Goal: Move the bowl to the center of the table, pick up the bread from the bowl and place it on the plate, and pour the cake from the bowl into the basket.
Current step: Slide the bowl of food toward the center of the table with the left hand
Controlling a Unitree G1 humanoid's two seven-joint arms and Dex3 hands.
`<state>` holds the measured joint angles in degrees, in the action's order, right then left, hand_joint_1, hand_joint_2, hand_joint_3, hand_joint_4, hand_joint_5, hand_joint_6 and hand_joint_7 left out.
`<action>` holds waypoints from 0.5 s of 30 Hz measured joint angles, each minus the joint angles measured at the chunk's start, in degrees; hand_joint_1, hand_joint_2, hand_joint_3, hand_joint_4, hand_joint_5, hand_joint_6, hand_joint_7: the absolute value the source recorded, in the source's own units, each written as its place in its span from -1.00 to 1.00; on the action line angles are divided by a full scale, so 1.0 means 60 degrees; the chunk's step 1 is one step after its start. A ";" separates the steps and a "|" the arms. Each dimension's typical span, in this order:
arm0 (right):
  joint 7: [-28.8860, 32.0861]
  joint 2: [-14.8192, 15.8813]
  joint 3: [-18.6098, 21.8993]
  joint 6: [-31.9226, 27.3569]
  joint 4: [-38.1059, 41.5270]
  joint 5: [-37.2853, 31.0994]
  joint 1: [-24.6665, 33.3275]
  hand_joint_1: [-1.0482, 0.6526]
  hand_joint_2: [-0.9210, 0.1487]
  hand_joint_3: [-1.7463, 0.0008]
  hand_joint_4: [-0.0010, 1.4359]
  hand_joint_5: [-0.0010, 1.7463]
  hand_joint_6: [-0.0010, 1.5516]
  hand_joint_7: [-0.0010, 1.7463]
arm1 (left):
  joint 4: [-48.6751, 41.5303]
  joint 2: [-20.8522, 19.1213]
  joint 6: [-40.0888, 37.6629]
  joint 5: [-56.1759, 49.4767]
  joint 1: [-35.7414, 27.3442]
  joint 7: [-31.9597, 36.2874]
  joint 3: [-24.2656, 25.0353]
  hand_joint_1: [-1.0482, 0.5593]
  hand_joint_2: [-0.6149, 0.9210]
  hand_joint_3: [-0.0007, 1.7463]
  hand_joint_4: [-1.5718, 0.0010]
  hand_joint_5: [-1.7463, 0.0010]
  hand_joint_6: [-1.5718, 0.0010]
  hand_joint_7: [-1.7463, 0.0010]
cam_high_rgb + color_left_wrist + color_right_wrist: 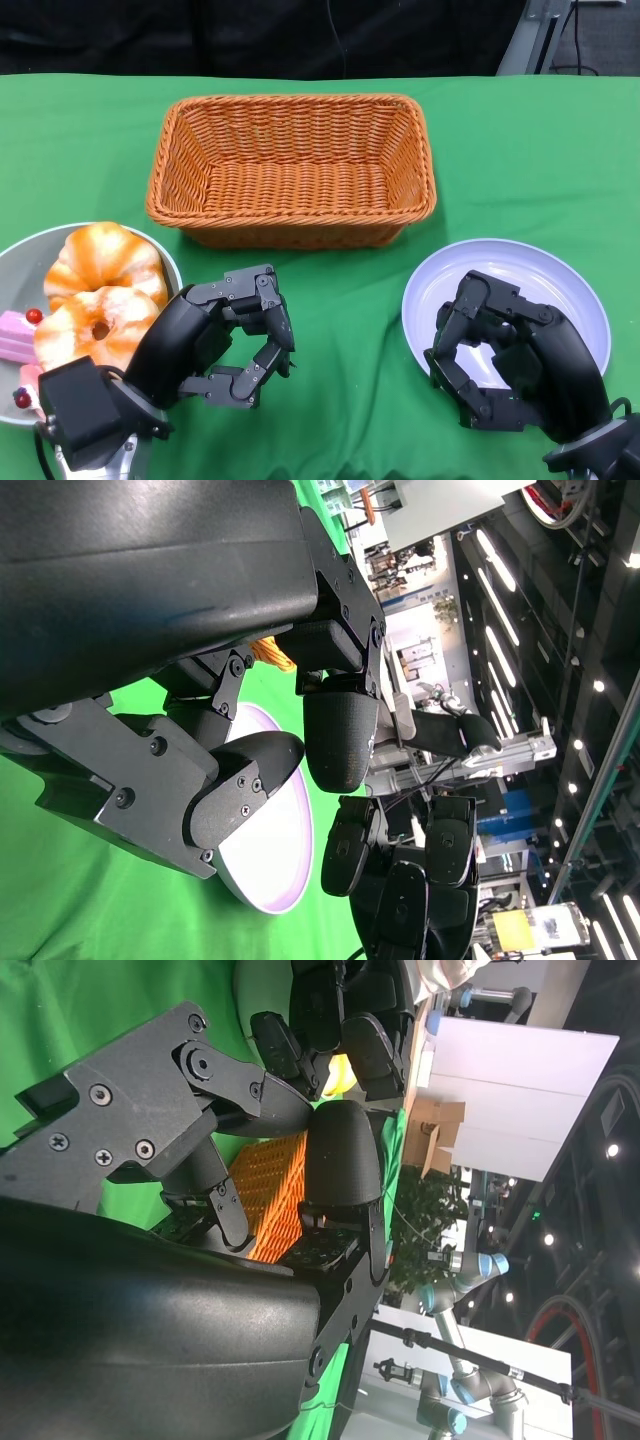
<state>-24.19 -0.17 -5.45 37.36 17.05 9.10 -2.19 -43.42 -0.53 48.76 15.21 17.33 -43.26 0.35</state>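
Note:
In the head view a grey bowl [20, 250] sits at the table's left edge. It holds two glazed ring-shaped breads [105, 260] [95, 325] and a pink cake [12, 335] with red berries. My left hand [215, 335] hovers just right of the bowl, fingers curved and nearly closed, holding nothing. A white plate [530, 265] lies at the right, and my right hand [505, 355] hangs over its near part, fingers curled loosely and empty. The left wrist view shows the plate [275, 850] past my left hand's fingers [250, 770].
A brown wicker basket [290, 235] stands empty at the middle back of the green table [340, 420]. The basket's orange weave [270, 1190] shows in the right wrist view. A strip of green cloth lies between my two hands.

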 measured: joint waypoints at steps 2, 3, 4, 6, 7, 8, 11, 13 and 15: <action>0.0004 0.0000 0.0000 0.0000 -0.0001 -0.0002 0.0000 -0.03 -0.26 -0.16 0.08 1.00 -0.21 0.81 | 0.0000 0.0000 0.0000 0.0001 0.0000 0.0000 0.0001 0.17 0.55 0.34 0.07 -1.00 0.16 -0.79; 0.0006 0.0000 0.0000 0.0000 -0.0001 -0.0006 0.0000 -0.03 -0.27 -0.16 0.08 1.00 -0.21 0.81 | 0.0000 0.0001 0.0000 0.0001 0.0000 -0.0001 0.0001 0.17 0.56 0.34 0.07 -1.00 0.16 -0.79; 0.0011 0.0000 0.0000 0.0001 -0.0001 -0.0014 0.0000 -0.03 -0.27 -0.16 0.09 1.00 -0.21 0.81 | 0.0000 0.0001 0.0000 0.0001 0.0000 0.0000 0.0002 0.18 0.56 0.34 0.07 -1.00 0.16 -0.78; 0.0022 0.0000 0.0000 0.0006 0.0001 -0.0028 0.0000 -0.03 -0.27 -0.16 0.09 1.00 -0.21 0.81 | -0.0003 0.0001 0.0011 0.0001 0.0000 0.0000 0.0005 0.17 0.56 0.34 0.07 -1.00 0.17 -0.78; 0.0028 0.0000 0.0001 0.0009 0.0001 -0.0040 0.0000 -0.03 -0.27 -0.15 0.08 1.00 -0.21 0.81 | -0.0005 0.0000 0.0019 0.0001 0.0001 0.0000 0.0008 0.17 0.56 0.34 0.07 -1.00 0.17 -0.78; 0.0034 0.0000 0.0001 0.0012 0.0002 -0.0049 0.0000 -0.03 -0.27 -0.15 0.08 1.00 -0.21 0.81 | -0.0008 0.0000 0.0024 0.0001 0.0002 0.0000 0.0010 0.17 0.56 0.34 0.07 -1.00 0.17 -0.78; 0.0091 0.0000 0.0001 0.0019 0.0003 -0.0081 0.0000 -0.03 -0.27 -0.15 0.08 1.00 -0.21 0.81 | -0.0012 0.0000 0.0029 0.0001 0.0004 0.0000 0.0012 0.17 0.55 0.33 0.07 -1.00 0.17 -0.78; 0.0114 0.0000 0.0001 0.0018 0.0002 -0.0083 0.0000 -0.03 -0.28 -0.16 0.08 1.00 -0.21 0.82 | -0.0012 0.0001 0.0029 0.0004 0.0004 -0.0001 0.0012 0.18 0.56 0.33 0.07 -1.00 0.16 -0.78; 0.0113 0.0000 0.0001 0.0018 0.0002 -0.0076 0.0000 -0.02 -0.27 -0.16 0.08 1.00 -0.22 0.82 | -0.0012 0.0001 0.0029 0.0006 0.0004 -0.0001 0.0013 0.19 0.56 0.33 0.07 -1.00 0.16 -0.78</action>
<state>-23.51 -0.17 -5.44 37.47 17.06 8.64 -2.19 -43.49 -0.52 48.93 15.25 17.35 -43.27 0.43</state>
